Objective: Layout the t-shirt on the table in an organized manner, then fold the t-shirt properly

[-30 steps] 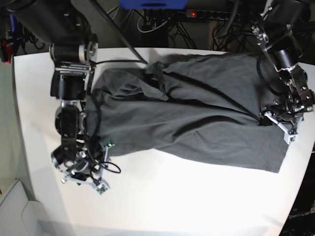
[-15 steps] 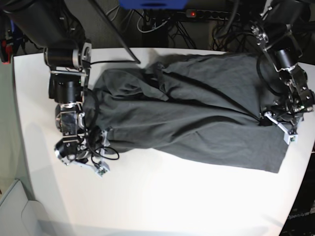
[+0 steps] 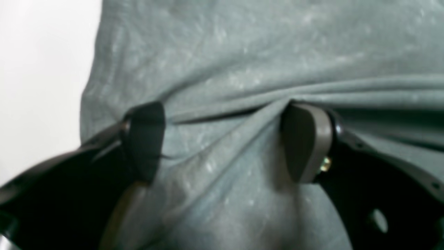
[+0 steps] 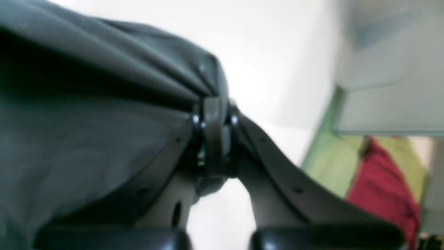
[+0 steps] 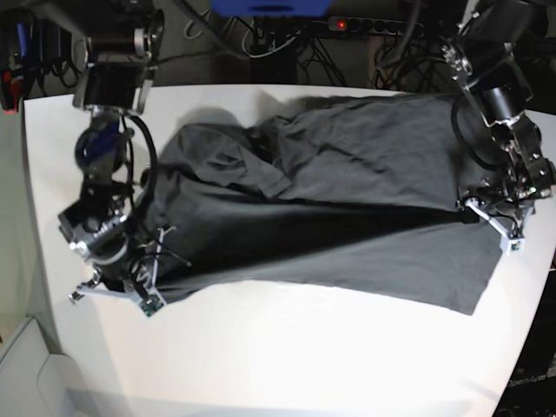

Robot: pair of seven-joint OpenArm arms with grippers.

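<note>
The dark grey t-shirt (image 5: 330,200) lies crumpled lengthwise across the white table (image 5: 287,356). In the base view my right gripper (image 5: 146,294) sits at the shirt's lower left corner. The right wrist view shows this gripper (image 4: 212,104) shut, with the t-shirt (image 4: 86,114) pinched at the fingertips and lifted off the table. My left gripper (image 5: 502,224) rests on the shirt's right end. In the left wrist view it (image 3: 225,139) stands open, fingers (image 3: 307,142) pressed down on the t-shirt (image 3: 242,62) with a raised fold between them.
A power strip (image 5: 373,24) and cables lie behind the table's far edge. A pale bin (image 5: 30,369) stands off the front left corner. Beyond the table edge, the right wrist view shows red and green things (image 4: 381,180).
My right gripper moved onto the shirt's lower left edge and shut on it. The cloth there is drawn leftward and its folds shifted. The left gripper stayed put.
</note>
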